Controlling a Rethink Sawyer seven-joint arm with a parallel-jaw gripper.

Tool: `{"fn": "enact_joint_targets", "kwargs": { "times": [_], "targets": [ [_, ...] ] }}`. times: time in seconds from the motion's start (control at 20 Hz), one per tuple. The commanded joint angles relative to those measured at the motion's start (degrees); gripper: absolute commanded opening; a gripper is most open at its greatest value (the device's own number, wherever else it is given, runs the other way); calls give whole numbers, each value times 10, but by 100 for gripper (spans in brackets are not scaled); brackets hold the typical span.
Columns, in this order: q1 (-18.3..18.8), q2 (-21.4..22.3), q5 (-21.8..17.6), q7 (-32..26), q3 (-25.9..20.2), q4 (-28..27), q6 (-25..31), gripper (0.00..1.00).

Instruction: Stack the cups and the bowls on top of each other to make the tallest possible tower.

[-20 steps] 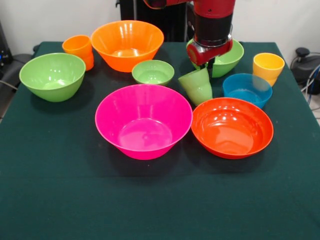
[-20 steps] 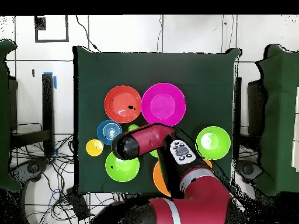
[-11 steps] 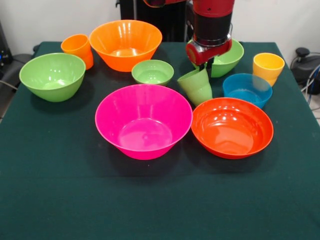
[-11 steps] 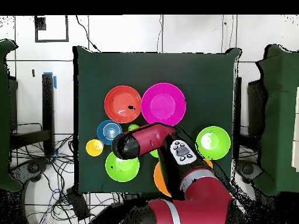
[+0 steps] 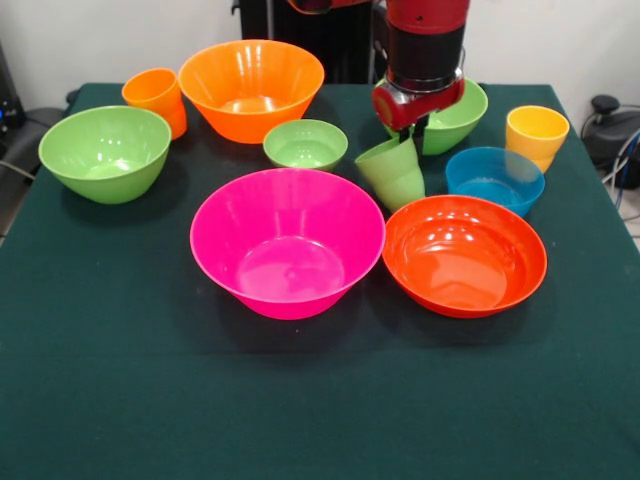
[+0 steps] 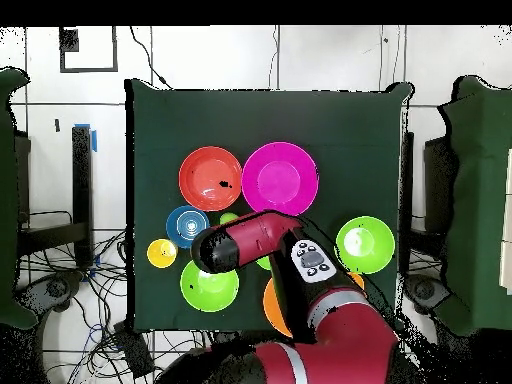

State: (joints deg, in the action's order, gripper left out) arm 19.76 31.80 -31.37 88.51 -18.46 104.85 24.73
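My gripper (image 5: 421,132) hangs behind the middle of the table, shut on the rim of the green cup (image 5: 393,173), which tilts between the pink bowl (image 5: 287,241) and the blue bowl (image 5: 494,178). The red-orange bowl (image 5: 465,253) sits just in front of the cup. Behind the gripper is a light green bowl (image 5: 458,116). The yellow-orange cup (image 5: 536,135) stands at the right. At the back left are the orange bowl (image 5: 251,88) and the leaning orange cup (image 5: 157,98). No tower shows. From overhead the arm (image 6: 245,243) hides the gripper; only a sliver of the green cup (image 6: 229,218) shows.
A second light green bowl (image 5: 105,152) sits at the left and a small green bowl (image 5: 306,144) behind the pink one. Overhead, the pink bowl (image 6: 280,180) and red-orange bowl (image 6: 210,178) lie side by side beyond the arm. Dark green cloth (image 5: 300,400) covers the table.
The gripper and the green cup have stayed where they were. The orange cup now leans against the orange bowl, which has shifted a little to the left.
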Motion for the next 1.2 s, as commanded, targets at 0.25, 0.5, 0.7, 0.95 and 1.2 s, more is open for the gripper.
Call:
{"fn": "enact_joint_targets", "kwargs": {
  "times": [0.25,0.5,0.7,0.95,1.2],
  "targets": [
    [-36,7,12,52,-6,-48,22,0],
    [-57,13,11,53,14,-64,51,0],
    [-78,19,7,56,34,-75,66,0],
    [-102,21,3,64,61,-89,79,0],
    [-121,20,-1,66,87,-103,92,0]
  ]
}}
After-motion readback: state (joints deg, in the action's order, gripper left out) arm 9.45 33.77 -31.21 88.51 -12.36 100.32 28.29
